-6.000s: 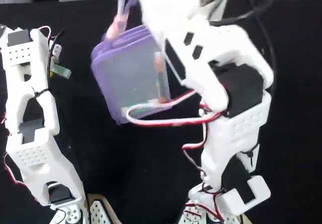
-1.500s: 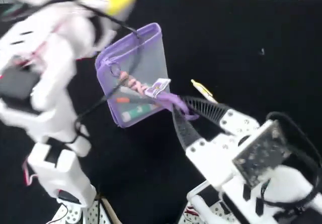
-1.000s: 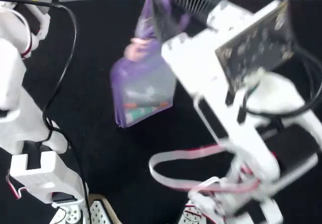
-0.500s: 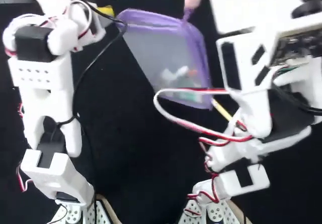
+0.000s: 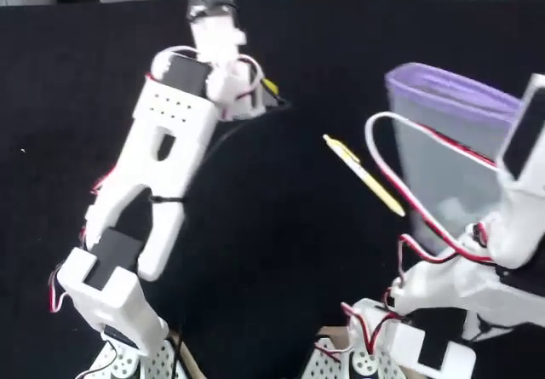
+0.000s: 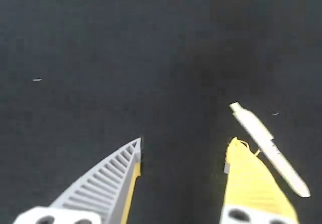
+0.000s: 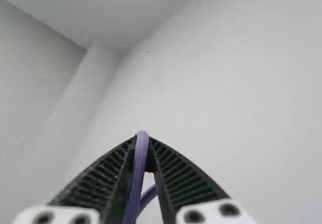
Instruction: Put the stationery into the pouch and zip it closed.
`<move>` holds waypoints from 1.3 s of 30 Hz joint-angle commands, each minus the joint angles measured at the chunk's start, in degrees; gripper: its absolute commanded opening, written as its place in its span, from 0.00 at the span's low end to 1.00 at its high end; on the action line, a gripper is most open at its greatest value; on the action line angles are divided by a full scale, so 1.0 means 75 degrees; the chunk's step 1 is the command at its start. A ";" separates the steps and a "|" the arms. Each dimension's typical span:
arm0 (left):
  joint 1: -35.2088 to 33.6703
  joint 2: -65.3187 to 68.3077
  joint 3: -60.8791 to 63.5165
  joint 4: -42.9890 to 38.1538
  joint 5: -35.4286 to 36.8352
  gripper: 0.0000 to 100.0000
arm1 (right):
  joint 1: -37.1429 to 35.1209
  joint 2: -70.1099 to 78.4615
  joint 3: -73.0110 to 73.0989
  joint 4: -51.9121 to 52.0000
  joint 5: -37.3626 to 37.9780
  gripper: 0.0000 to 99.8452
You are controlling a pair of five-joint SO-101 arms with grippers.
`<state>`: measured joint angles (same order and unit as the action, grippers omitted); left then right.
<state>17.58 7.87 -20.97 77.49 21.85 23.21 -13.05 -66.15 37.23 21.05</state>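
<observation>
High view centre shows a slim yellow plastic pen (image 5: 364, 177), likely next for the released left claw (image 6: 183, 147); the right claw (image 7: 142, 137) grips the translucent purple pouch (image 5: 447, 187).

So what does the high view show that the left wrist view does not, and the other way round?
The high view gives the purple pouch, held up at the right, and the white left arm. The left wrist view gives the left gripper, open, one finger grey, one yellow. Both have the yellow pen lying on the black table.
</observation>
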 commanded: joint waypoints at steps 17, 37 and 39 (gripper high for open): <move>0.2702 -0.0141 0.4390 -0.6705 0.4056 0.27 | 0.1547 -0.0158 -0.0029 -0.0188 0.0105 0.01; 0.2678 0.4982 -0.3206 -0.2520 0.6529 0.27 | 0.0750 -0.0850 0.0041 0.0539 0.0105 0.01; 0.2620 0.5708 -0.4343 -0.1958 0.6670 0.27 | 0.0727 -0.0850 0.0041 0.0715 0.0105 0.01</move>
<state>37.71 43.65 -32.40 53.14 67.47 29.45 -19.12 -66.07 41.45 21.41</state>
